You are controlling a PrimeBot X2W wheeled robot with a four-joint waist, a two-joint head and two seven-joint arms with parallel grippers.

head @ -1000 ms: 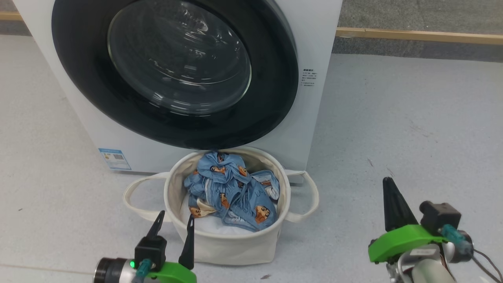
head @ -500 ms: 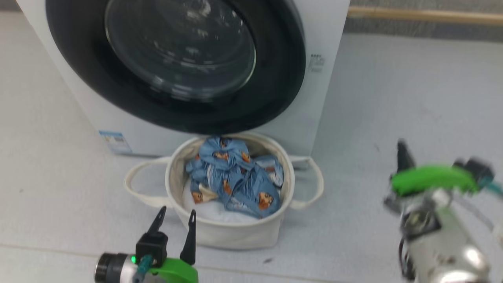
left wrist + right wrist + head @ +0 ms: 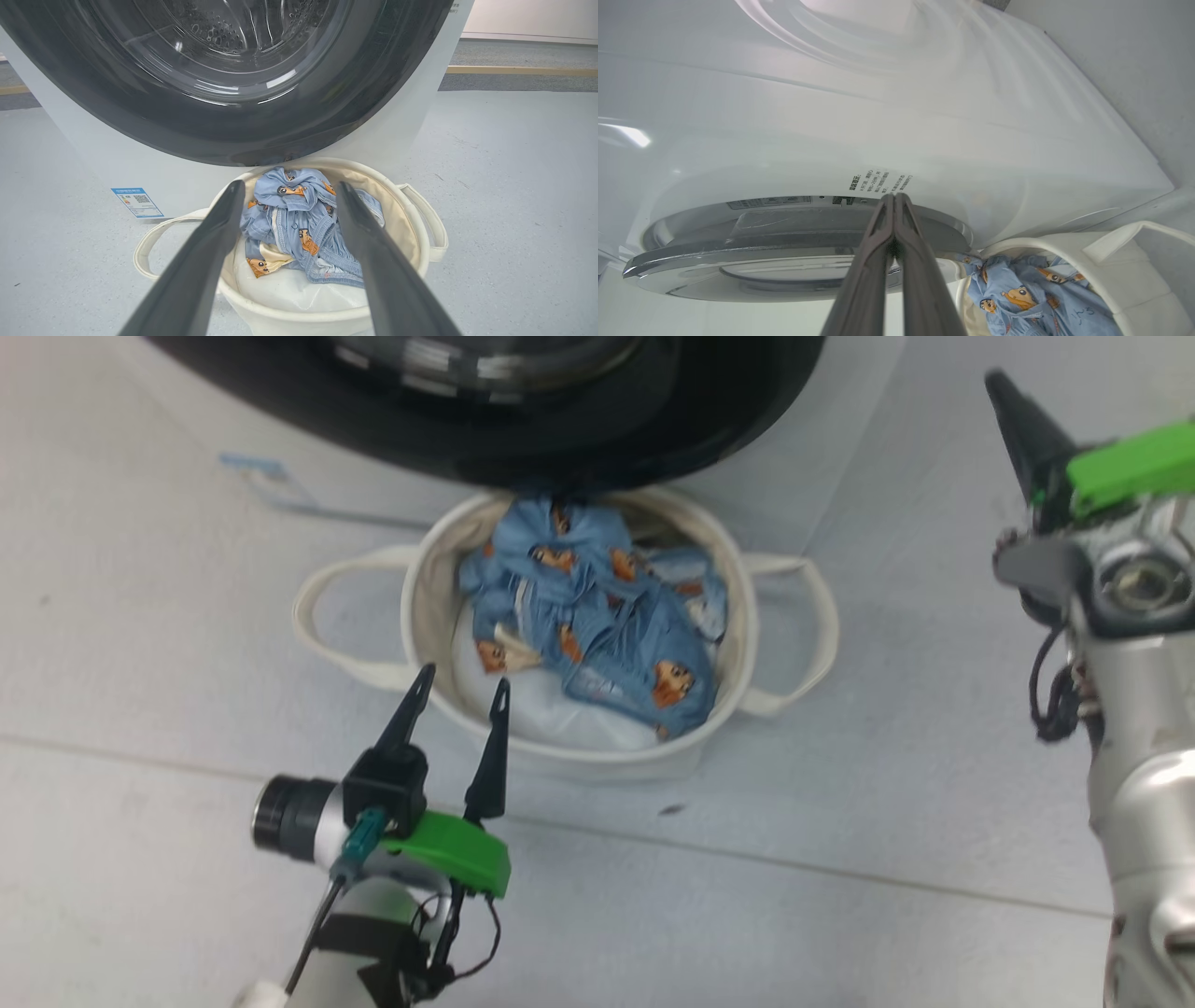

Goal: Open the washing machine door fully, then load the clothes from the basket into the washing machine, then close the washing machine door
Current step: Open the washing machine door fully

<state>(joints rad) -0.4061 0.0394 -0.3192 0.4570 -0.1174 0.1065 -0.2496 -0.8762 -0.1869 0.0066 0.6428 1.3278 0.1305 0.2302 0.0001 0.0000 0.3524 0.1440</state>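
- Currently the left gripper (image 3: 467, 676) hangs empty, fingers spread wide, tips near the front rim of the basket (image 3: 408, 616).
- The clothes (image 3: 597, 616) lie bunched inside the basket, beyond those tips and untouched.
- The right gripper (image 3: 894, 198), fingers pressed together on nothing, points at the side edge of the washing machine door (image 3: 261, 140).
- The basket sits below that door, against the washing machine (image 3: 924, 116).

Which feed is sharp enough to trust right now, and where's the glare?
Left wrist view: sharp, highlights streak the washing machine door. Head view: smeared, blue label unreadable. Right wrist view: washed out, glare patch on the washing machine at left.
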